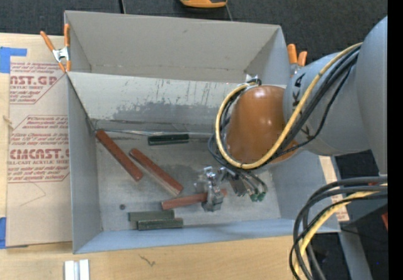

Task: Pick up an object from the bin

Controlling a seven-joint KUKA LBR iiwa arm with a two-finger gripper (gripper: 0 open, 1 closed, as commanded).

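The pincer [211,192] sits low over the bin [82,165] floor, toward 5 o'clock, right at the 3 o'clock end of a short reddish-brown stick [182,202] lying flat. I cannot tell whether it is wide, narrow or gripping. A longer reddish-brown stick [155,171] lies at its 10 o'clock, and a dark green bar [151,215] at 8 o'clock.

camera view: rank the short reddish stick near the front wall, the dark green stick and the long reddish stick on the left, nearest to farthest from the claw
1. the short reddish stick, near the front wall; its right end reaches the claw.
2. the dark green stick, at the foot of the back wall.
3. the long reddish stick, slanted at the far left.
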